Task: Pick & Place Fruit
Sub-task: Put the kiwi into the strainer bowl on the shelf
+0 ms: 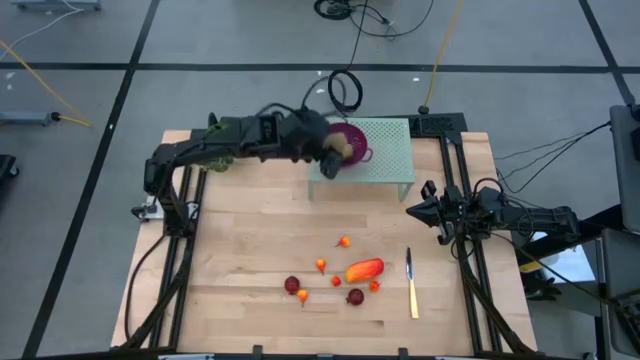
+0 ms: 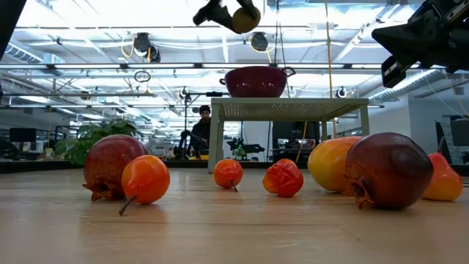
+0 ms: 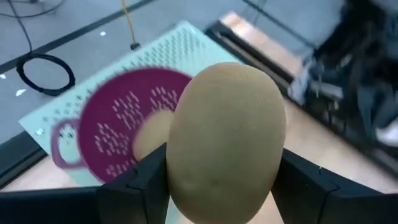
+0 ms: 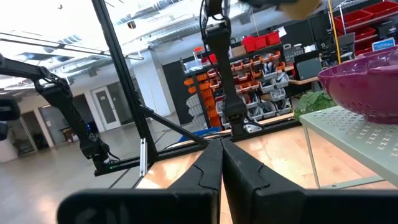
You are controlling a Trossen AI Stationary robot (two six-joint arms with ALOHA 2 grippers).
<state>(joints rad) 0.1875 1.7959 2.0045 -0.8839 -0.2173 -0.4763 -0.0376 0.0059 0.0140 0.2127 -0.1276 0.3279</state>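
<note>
Left wrist view shows the left gripper (image 3: 221, 180) clamped on an olive-brown oval fruit (image 3: 227, 140), smooth and matte, above the purple colander (image 3: 118, 121), where another oval (image 3: 151, 134) lies. Red pieces (image 1: 364, 270) lie on the wooden table (image 1: 240, 230). Right gripper (image 4: 221, 163) waits, fingers together.

Bright overhead light; left gripper (image 1: 328, 160) motion-blurred.
</note>
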